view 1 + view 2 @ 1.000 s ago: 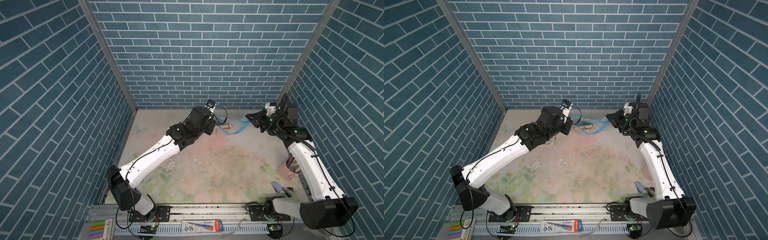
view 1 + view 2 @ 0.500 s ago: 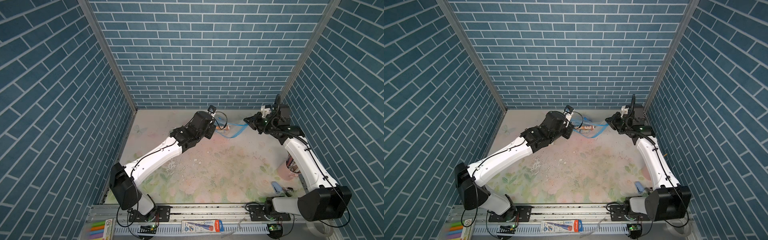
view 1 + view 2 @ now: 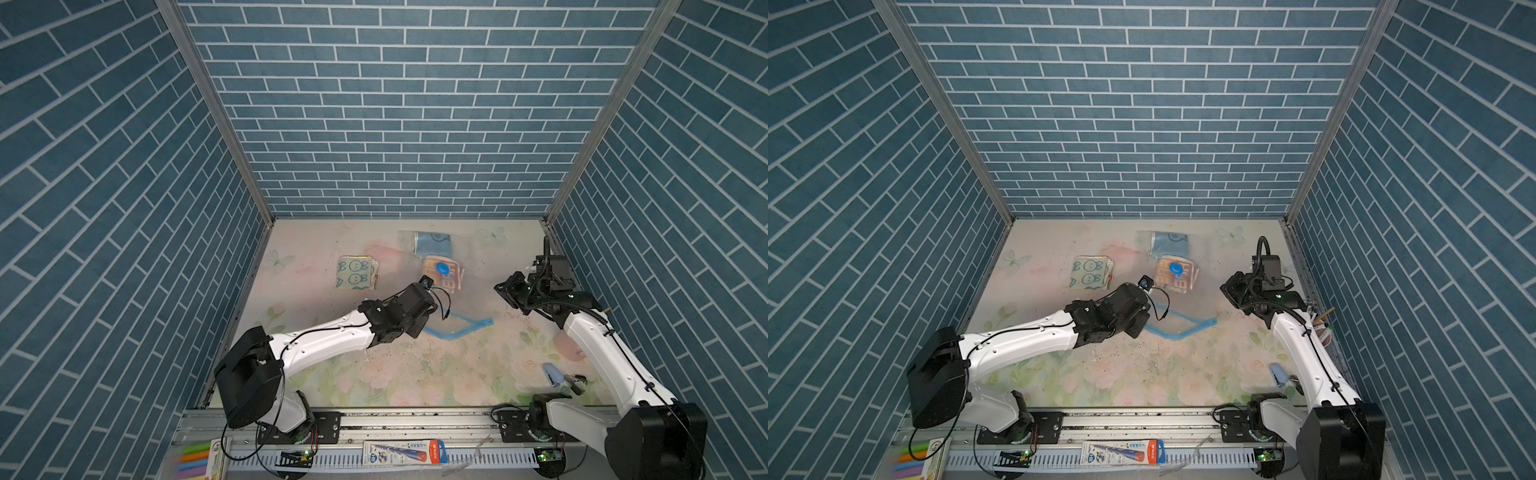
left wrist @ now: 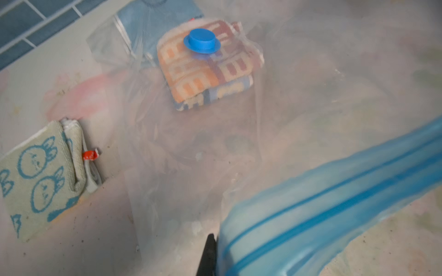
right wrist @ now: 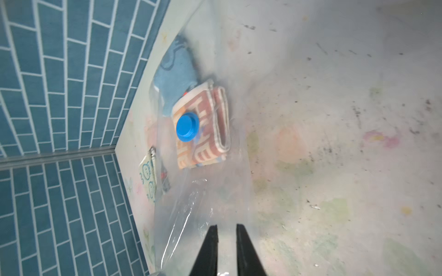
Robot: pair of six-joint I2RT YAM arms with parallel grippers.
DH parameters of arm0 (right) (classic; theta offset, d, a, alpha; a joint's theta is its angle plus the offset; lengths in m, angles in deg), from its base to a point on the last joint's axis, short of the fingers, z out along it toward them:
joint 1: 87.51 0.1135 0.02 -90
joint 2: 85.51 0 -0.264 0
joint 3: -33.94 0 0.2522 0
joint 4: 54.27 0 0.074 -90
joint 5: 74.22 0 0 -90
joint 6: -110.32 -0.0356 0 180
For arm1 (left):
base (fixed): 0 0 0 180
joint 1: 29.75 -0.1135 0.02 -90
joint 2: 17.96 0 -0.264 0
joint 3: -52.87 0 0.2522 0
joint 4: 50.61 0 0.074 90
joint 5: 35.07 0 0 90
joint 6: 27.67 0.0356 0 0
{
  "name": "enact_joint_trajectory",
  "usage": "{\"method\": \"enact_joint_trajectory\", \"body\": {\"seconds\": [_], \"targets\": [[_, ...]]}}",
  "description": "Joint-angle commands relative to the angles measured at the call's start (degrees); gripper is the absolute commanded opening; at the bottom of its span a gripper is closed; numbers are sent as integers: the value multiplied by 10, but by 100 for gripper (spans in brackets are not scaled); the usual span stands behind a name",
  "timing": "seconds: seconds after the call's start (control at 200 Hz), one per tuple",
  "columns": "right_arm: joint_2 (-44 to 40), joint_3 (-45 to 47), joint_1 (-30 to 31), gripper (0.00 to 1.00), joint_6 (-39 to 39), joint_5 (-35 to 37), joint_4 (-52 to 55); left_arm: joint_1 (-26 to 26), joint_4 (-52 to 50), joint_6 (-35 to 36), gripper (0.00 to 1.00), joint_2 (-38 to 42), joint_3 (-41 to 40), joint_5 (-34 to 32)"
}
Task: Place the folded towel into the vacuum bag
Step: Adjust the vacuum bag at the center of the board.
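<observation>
- Both arms have pulled back, and the vacuum bag (image 3: 442, 291) now lies with its zip strip (image 3: 461, 328) mid-desk (image 3: 316, 307).
- The right gripper (image 5: 226, 229) has just released; the left gripper (image 4: 210, 241) stays clenched on the strip.
- The bunny-print folded towel (image 3: 356, 272) lies outside, beside the bag, so insertion is still to do.

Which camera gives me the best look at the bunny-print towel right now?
Left wrist: the bunny-print towel is close, folds and red tag clear, one edge cropped. Both top views show it whole but small; right wrist catches only a sliver.
</observation>
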Motion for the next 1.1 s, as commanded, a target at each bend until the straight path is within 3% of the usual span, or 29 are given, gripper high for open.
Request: {"method": "enact_joint_trajectory", "body": {"seconds": [0.0,0.175,0.51,0.82,1.09], "targets": [[-2,9,0,28,18,49,-2,6,22,-47,0,-28,-8,-7],[-16,-2,-1,41,45,64,-5,1,34,-34,0,-87,36,-9],[-114,12,33,47,104,34,-36,-85,34,-35,0,-185,173,75],[-111,90,189,48,153,47,-144,-165,11,-11,0,-205,225,106],[-22,133,369,48,321,86,-311,-225,-34,7,0,-236,284,213]]}}
